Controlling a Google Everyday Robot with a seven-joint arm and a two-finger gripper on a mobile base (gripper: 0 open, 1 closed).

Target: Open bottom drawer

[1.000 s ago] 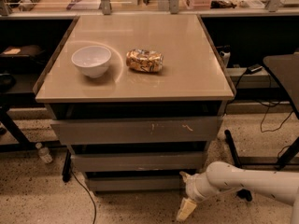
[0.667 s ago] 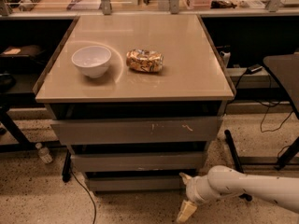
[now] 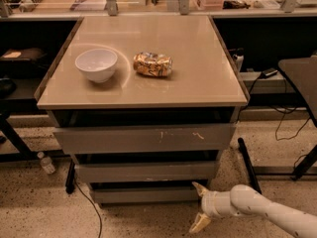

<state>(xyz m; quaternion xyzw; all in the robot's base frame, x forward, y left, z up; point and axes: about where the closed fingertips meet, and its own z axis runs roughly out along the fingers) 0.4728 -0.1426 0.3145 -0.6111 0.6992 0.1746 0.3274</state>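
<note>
The robot's white arm reaches in low from the right, its two-finger gripper (image 3: 199, 207) spread wide and holding nothing, just beside the right end of the narrow, plain grey bottom drawer (image 3: 143, 194). The drawer's flat, unmarked front sits lowest in the stack, near the floor.

- On table (image 3: 198, 90), left side: bowl (image 3: 96, 64); just right of it, can.
- Under table, stacked: top drawer (image 3: 143, 139), middle drawer (image 3: 146, 172), bottom drawer (image 3: 143, 194) lowest.
- Near bottom drawer's right end, low over floor: gripper (image 3: 199, 206).
- On floor, left of drawers: bottle (image 3: 47, 163).
</note>
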